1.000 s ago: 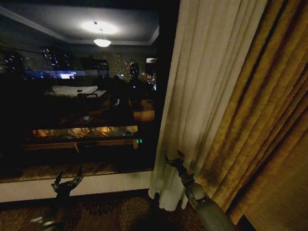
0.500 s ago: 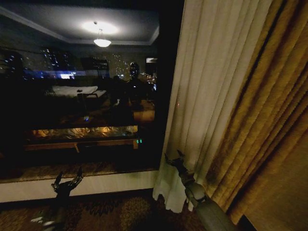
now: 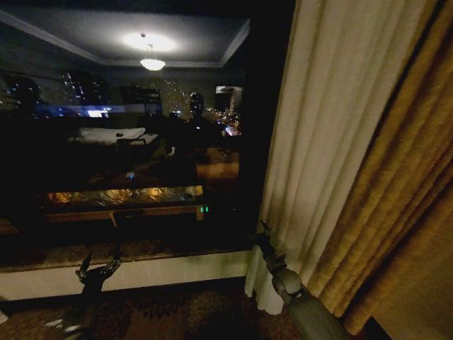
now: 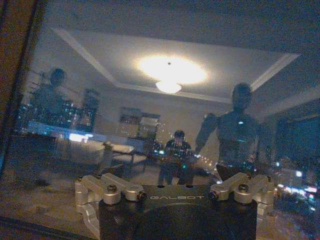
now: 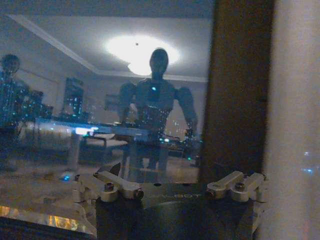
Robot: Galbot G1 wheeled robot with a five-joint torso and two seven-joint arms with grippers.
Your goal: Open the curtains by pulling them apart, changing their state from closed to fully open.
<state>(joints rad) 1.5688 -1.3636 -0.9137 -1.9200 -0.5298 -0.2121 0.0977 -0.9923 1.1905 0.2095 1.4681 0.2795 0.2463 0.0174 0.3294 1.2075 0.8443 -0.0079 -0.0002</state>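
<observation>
a sheer cream curtain (image 3: 322, 142) is seen gathered at the right of the dark window glass (image 3: 120, 142), hanging to the floor with its hem bunched near the sill. just right of it, touching, a golden-yellow drape (image 3: 403, 198) is hung. the right gripper (image 3: 259, 236) is held up at the curtain's left edge, low down, near the hem; its fingers (image 3: 265, 227) are seen spread (whether any fabric is caught between them cannot be told). in the right wrist view the curtain (image 5: 295, 120) is seen as a pale band beside a dark window frame (image 5: 240, 90). the left gripper (image 3: 99, 267) is held low at the left, before the white sill (image 3: 163, 273), well apart from the curtain, its fingers spread and nothing held. a ceiling lamp (image 3: 151, 62) is reflected in the glass.
</observation>
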